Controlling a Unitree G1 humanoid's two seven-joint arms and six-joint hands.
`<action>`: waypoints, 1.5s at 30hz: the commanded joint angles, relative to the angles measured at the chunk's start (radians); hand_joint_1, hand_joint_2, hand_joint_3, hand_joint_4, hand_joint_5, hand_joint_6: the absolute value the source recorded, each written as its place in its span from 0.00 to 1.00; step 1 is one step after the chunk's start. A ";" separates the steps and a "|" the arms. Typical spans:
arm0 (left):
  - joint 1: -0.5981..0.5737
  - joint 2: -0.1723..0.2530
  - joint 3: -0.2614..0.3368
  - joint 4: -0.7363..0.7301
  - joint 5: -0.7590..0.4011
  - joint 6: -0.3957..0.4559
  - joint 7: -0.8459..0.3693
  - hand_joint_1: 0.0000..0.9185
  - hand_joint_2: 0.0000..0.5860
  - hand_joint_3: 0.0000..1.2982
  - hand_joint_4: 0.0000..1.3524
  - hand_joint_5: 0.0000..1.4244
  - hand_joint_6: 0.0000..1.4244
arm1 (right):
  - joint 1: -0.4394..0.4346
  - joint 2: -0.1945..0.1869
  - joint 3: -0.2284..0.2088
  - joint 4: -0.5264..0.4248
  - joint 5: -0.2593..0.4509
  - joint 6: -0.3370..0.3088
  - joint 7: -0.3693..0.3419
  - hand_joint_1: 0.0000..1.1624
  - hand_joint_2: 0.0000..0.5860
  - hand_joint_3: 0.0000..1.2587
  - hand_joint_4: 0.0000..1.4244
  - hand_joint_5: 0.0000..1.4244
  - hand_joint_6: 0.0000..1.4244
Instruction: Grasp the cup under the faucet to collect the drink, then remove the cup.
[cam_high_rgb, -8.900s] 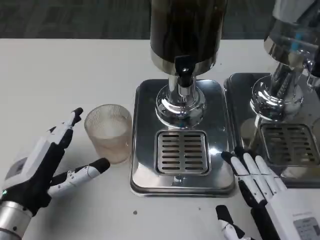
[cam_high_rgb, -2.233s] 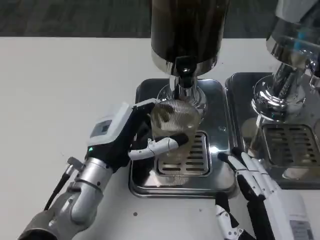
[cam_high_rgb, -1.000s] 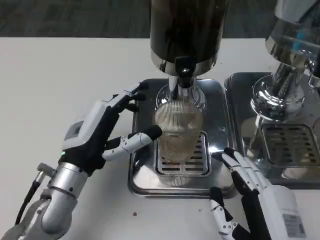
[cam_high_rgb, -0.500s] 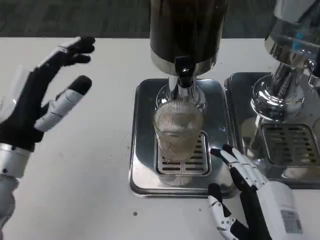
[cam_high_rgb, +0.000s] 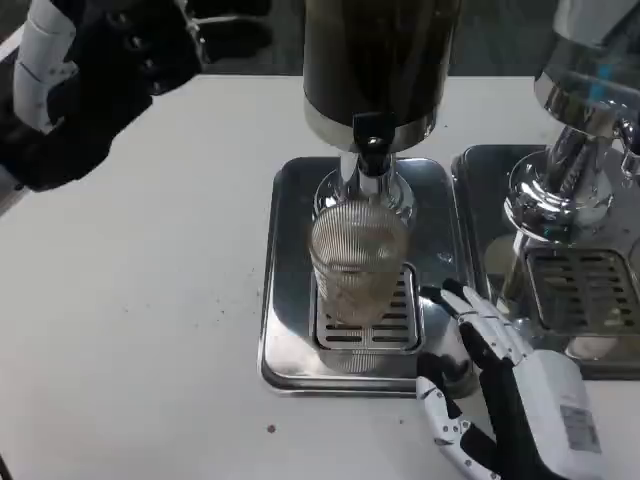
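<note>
Left hand (cam_high_rgb: 95, 75): raised high over the table's far left, fingers apart, holding nothing.
Right hand (cam_high_rgb: 500, 385): at the near right corner of the drip tray (cam_high_rgb: 290, 345), fingers spread, empty, just right of the cup.
Ribbed glass cup (cam_high_rgb: 358, 265): upright on the tray's grille (cam_high_rgb: 367, 325), directly under the faucet (cam_high_rgb: 371, 150) of the dark drink dispenser (cam_high_rgb: 378, 60).

The cup (cam_high_rgb: 358, 272) is a clear ribbed glass, standing upright on the slotted grille of the steel drip tray (cam_high_rgb: 290, 300), directly below the black faucet (cam_high_rgb: 371, 140) of the dark dispenser (cam_high_rgb: 378, 60). Nothing touches it.
</note>
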 joint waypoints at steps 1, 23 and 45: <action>-0.051 -0.010 0.001 -0.009 -0.033 0.175 -0.127 0.00 0.22 0.17 0.14 0.15 0.11 | -0.003 0.000 -0.004 0.013 0.009 -0.016 -0.018 0.26 0.89 0.18 0.09 0.10 0.15; -0.110 -0.195 -0.020 0.010 0.179 0.141 -0.128 0.00 0.23 0.13 0.06 0.09 0.03 | 0.019 0.031 -0.005 0.030 0.022 -0.009 -0.054 0.26 0.89 0.19 0.10 0.10 0.15; -0.103 -0.227 -0.058 0.135 0.329 0.023 -0.138 0.00 0.23 0.13 0.06 0.09 0.03 | 0.029 0.032 -0.010 0.023 0.031 -0.012 -0.047 0.26 0.89 0.20 0.11 0.11 0.15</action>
